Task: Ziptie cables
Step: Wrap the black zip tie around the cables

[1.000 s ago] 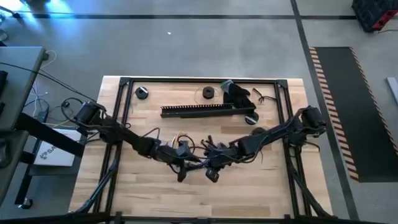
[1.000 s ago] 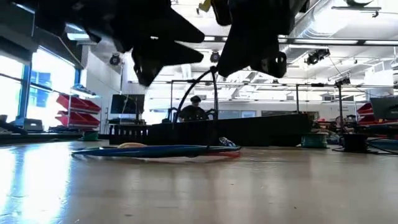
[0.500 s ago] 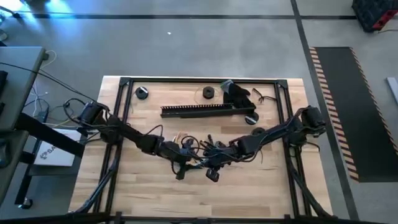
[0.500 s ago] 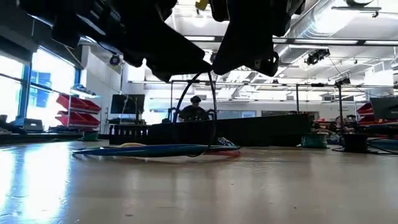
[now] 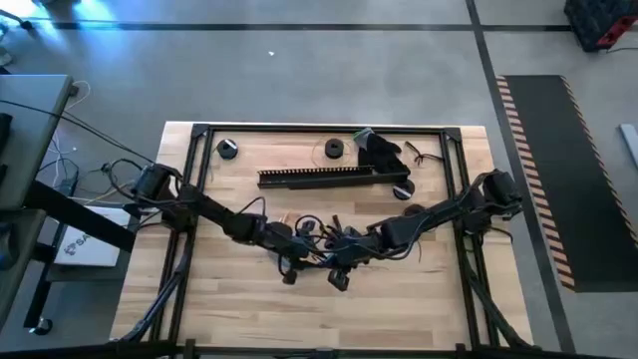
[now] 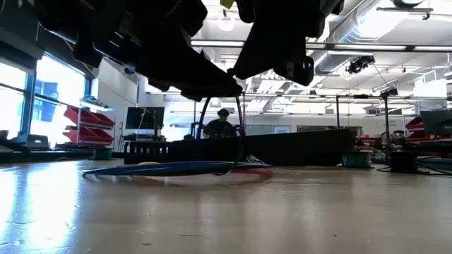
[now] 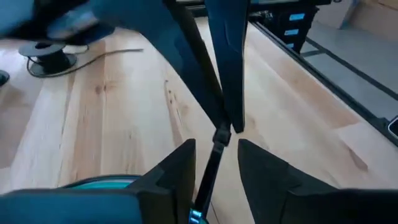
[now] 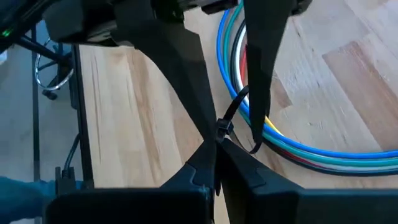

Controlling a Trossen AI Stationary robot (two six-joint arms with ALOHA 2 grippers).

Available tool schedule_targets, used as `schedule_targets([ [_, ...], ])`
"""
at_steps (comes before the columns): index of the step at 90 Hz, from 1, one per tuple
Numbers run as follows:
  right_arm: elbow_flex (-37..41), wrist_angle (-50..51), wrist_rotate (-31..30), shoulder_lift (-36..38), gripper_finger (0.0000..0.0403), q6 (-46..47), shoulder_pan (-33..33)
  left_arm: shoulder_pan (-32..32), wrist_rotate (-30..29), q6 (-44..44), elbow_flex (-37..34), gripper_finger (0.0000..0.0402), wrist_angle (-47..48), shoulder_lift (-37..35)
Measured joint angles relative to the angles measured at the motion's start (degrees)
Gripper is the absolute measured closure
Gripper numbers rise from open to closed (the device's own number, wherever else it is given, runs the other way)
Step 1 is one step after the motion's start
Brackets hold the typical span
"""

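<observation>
Overhead, I have both arms reaching in to meet near the middle of the table (image 5: 229, 299): the left gripper (image 5: 291, 269) sits just left of the right gripper (image 5: 339, 275), and the cables (image 5: 321, 240) lie coiled on the wood just behind and between them. Farther back, the long black duct (image 5: 329, 177) lies crosswise, with two small spools (image 5: 227, 149) near the far edge. From table height, both grippers hang as dark shapes well above the surface, and the cables (image 6: 176, 168) lie flat beneath them, blue on top with red at the right end; a thin dark strand arches up from the bundle toward the grippers. A person (image 6: 220, 125) sits in the room behind. Through the left wrist camera, my left gripper (image 7: 214, 158) has its fingers (image 7: 177, 168) a little apart, with the ziptie (image 7: 208, 168) running between them; I cannot tell whether they touch it, and the other arm's fingers come down onto the strip's small head just beyond. Through the right wrist camera, the right gripper (image 8: 214, 160) is pinched together on the ziptie (image 8: 231, 112), whose strip loops over the blue, white, yellow and red cables (image 8: 298, 149) curving on the wood beside it.
</observation>
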State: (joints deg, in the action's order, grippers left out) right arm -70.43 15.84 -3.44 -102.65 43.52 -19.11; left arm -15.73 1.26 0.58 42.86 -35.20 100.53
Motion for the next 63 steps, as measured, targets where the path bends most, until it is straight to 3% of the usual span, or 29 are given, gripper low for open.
schedule_targets([
  [42,0.00,0.53,0.70,0.04,0.0403,-0.02,-0.04,-0.09,0.35,1.69,1.34,0.0338,0.23,0.02],
  [63,0.00,0.93,1.31,0.07,0.0403,-0.04,-0.07,0.02,2.74,2.91,3.15,0.0378,3.96,0.02],
])
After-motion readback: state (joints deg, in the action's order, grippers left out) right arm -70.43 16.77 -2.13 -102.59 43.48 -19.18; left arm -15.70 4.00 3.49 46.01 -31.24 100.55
